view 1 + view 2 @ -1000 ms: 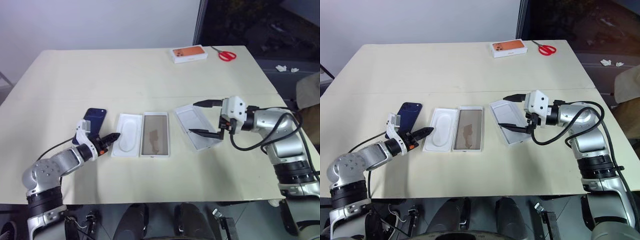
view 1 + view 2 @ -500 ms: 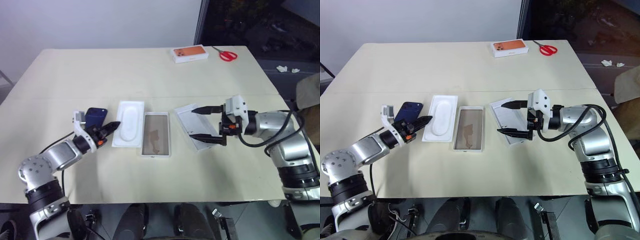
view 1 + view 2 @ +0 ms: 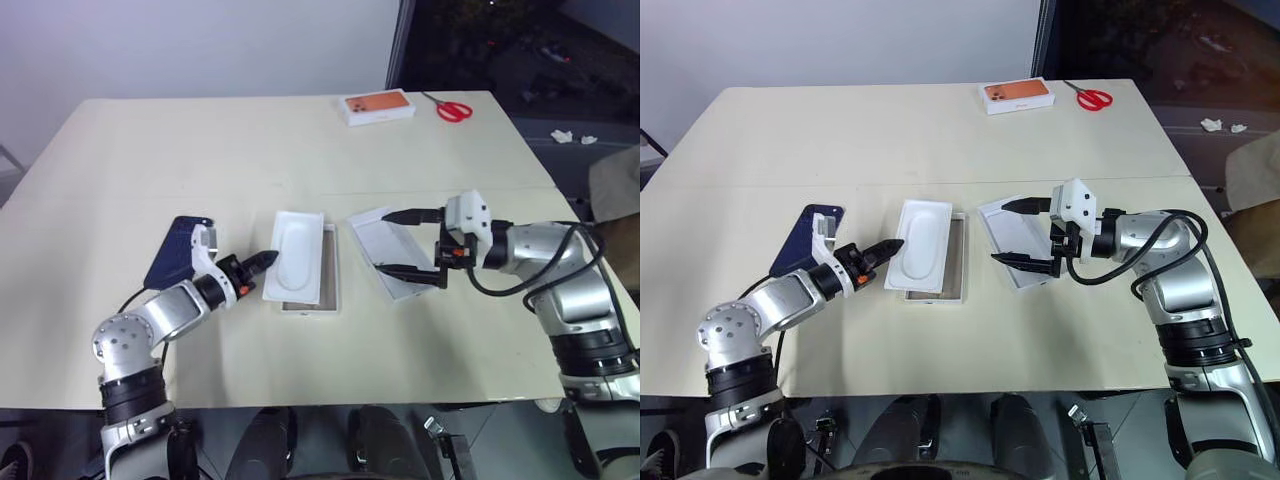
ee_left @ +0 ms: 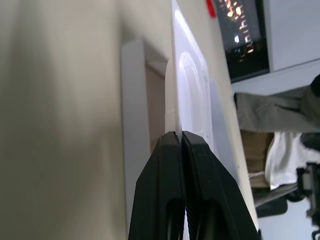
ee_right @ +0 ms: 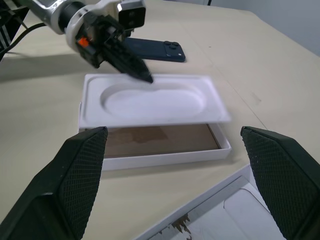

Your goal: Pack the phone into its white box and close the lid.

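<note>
while the left gripper is pinched tight on the near edge of a thin white moulded insert, that insert is held partly over the white box — overlapping its left side, with the brown floor of the box showing beneath it in the right wrist view. the right gripper hangs with its fingers spread wide and nothing between them, just above the lid, which lies plain white side up to the right of the box. the phone lies flat on the table to the left of the left arm, back upward, untouched and well apart from the box.

judging by this, the step in hand is dealing with the insert, and whether it belongs in the box or off to one side i cannot tell. to do it well, keep the insert level, since a grip on one thin edge lets the far end droop and catch on the box wall. if it goes in, line its long sides up with the walls before lowering — if it goes aside, set it clear of both the phone and the lid. the box is light and could slide if nudged. the orange-printed box and red scissors at the far edge play no part.
</note>
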Controlling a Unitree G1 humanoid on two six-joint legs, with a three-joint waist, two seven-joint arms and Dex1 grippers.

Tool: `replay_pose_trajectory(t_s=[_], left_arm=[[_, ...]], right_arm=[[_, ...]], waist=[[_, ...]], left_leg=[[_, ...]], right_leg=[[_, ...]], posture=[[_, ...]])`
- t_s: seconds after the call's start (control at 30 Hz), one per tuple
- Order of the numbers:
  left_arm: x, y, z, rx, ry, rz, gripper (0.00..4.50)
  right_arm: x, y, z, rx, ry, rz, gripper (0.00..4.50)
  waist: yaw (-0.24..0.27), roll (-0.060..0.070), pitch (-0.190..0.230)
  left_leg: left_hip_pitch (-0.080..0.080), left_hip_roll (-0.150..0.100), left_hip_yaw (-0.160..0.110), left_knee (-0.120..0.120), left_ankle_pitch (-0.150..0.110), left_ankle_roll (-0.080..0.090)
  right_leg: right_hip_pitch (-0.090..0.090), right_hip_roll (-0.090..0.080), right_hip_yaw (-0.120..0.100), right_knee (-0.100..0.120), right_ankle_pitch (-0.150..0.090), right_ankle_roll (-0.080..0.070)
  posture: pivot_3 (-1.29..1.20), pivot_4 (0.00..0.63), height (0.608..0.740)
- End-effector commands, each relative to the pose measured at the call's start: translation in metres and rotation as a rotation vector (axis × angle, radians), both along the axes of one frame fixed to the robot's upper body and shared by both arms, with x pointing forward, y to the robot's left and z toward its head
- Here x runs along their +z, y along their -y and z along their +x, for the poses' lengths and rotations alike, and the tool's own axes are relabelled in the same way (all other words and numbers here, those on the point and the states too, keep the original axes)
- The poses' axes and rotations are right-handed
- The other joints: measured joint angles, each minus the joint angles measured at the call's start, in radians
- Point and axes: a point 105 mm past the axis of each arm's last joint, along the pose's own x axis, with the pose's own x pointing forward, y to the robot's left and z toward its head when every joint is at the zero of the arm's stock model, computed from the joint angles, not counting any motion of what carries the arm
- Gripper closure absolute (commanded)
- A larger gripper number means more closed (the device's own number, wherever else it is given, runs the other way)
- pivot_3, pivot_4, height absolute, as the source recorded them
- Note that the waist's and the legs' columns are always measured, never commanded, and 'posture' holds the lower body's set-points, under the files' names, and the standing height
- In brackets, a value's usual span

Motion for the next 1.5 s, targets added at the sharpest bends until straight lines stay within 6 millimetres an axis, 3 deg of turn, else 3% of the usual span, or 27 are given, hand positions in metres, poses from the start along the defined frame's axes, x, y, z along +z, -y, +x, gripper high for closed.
replay_pose_trajectory(t_s=[0.03,0.17,0.47,0.6,0.67,0.77,1.0,1.2,1.33,1.5], left_arm=[[0.014,0.008,-0.005,-0.042,0.064,0.002,3.54],[0.019,0.009,-0.009,-0.069,0.074,-0.032,1.6],[0.044,-0.006,-0.021,-0.124,0.225,0.051,1.6],[0.061,-0.029,-0.022,-0.098,0.46,0.258,1.6],[0.056,-0.038,-0.023,-0.113,0.446,0.272,1.6],[0.063,-0.063,-0.025,-0.105,0.515,0.31,1.54],[0.073,-0.069,-0.036,-0.136,0.598,0.312,1.54],[0.065,-0.068,-0.043,-0.158,0.584,0.371,1.54],[0.07,-0.071,-0.039,-0.118,0.609,0.364,1.54],[0.071,-0.07,-0.038,-0.111,0.605,0.357,1.54]], right_arm=[[0.012,-0.001,-0.002,0.005,0.061,0.015,0.0],[0.012,-0.002,-0.001,0.004,0.065,0.019,0.0],[0.011,-0.009,0.001,0.003,0.039,0.022,0.0],[0.004,-0.027,0.003,-0.004,-0.015,-0.003,0.0],[0.001,-0.038,0.003,-0.007,-0.033,0.001,0.0],[-0.015,-0.079,0.005,-0.008,-0.051,-0.007,0.92],[-0.035,-0.111,0.011,-0.007,0.003,-0.086,4.44],[-0.061,-0.126,0.009,0.076,0.118,-0.258,4.44],[-0.085,-0.122,0.012,0.125,0.237,-0.429,4.44],[-0.089,-0.123,0.024,0.11,0.322,-0.469,4.44]], waist=[[0.0,0.0,0.0],[-0.003,0.0,0.0],[-0.003,0.0,0.0],[-0.008,0.0,0.0],[-0.004,0.0,0.0],[-0.009,0.0,0.0],[-0.002,-0.001,0.0],[-0.008,-0.001,0.0],[-0.008,-0.001,0.0],[-0.008,-0.001,0.0]], left_leg=[[0.0,0.0,0.0,0.0,0.0,0.0],[0.0,0.0,0.0,0.0,0.0,0.0],[0.0,0.0,0.0,0.0,0.0,0.0],[0.0,0.0,0.0,-0.001,0.001,-0.001],[0.0,0.0,0.0,-0.003,0.001,-0.002],[0.0,0.001,0.0,-0.003,0.001,-0.001],[-0.001,-0.001,0.0,-0.002,0.0,0.0],[-0.001,-0.001,0.0,-0.004,-0.001,0.002],[-0.001,0.0,-0.001,-0.004,-0.001,0.002],[0.0,0.0,-0.001,-0.003,-0.001,0.002]], right_leg=[[0.0,0.0,0.0,0.0,0.0,0.0],[0.0,0.0,0.0,0.0,0.0,0.0],[0.0,0.0,0.0,0.0,0.0,0.0],[-0.001,0.0,0.0,0.0,0.0,0.0],[-0.001,0.001,0.001,-0.001,0.0,-0.001],[-0.001,0.001,0.001,-0.001,0.0,-0.001],[-0.002,-0.002,0.0,-0.001,0.0,-0.001],[-0.003,-0.001,0.0,-0.001,0.0,-0.001],[-0.004,0.0,0.0,0.0,0.0,0.0],[-0.003,0.0,0.0,0.0,0.0,0.0]], posture=[[0.0,0.15,0.74],[0.0,0.15,0.74],[0.0,0.15,0.74],[0.0,0.15,0.74],[0.0,0.15,0.74],[0.0,0.15,0.74],[0.0,0.15,0.74],[0.0,0.15,0.74],[0.0,0.15,0.74],[0.0,0.15,0.74]])
